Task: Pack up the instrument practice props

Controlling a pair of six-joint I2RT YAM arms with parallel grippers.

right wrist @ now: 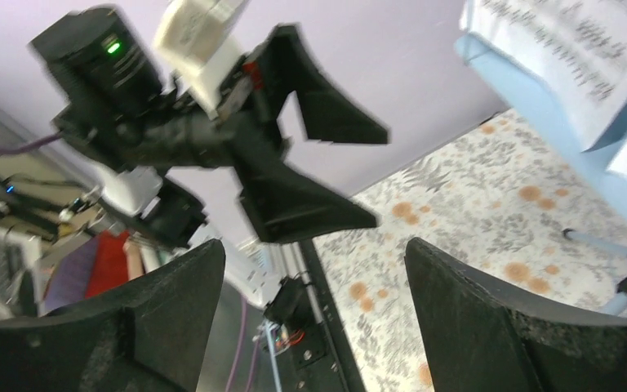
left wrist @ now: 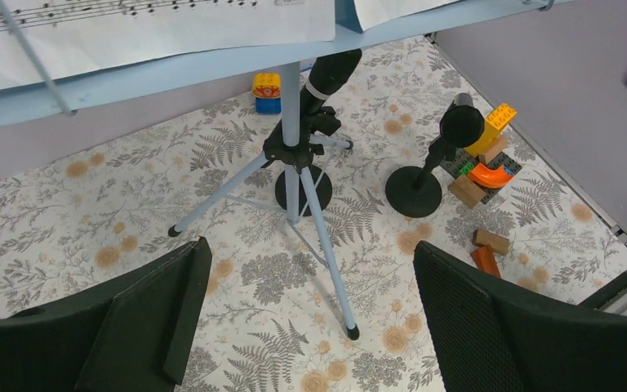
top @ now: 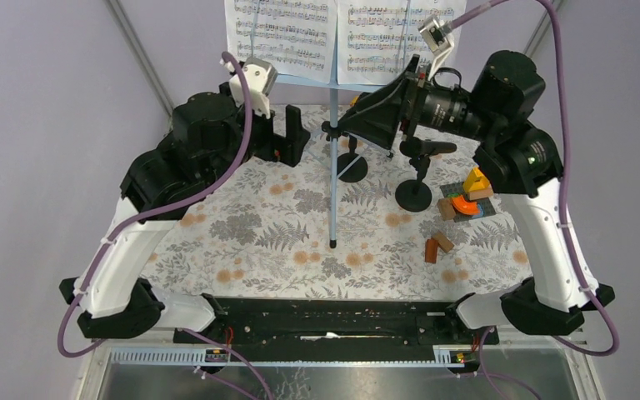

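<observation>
The light-blue music desk [top: 333, 82] stands upright on its thin tripod [top: 332, 179] at the back centre, with two white sheet-music pages [top: 282, 32] on it. One black microphone [top: 427, 148] sits in a round-based holder [top: 413, 197] to the right of the tripod. The other microphone [left wrist: 331, 72] stands in its holder [left wrist: 302, 189] behind the tripod [left wrist: 294, 155]. My left gripper [top: 298, 137] is open and empty, raised left of the pole. My right gripper [top: 346, 117] is open and empty, raised just right of the pole and pointing left. Neither gripper touches anything.
Colourful toy blocks [top: 469, 198] sit at the right, with two brown and orange blocks [top: 437, 247] nearer the front. A yellow and blue block [left wrist: 266, 91] lies at the back by the wall. Pale lavender walls close in the floral cloth [top: 258, 242].
</observation>
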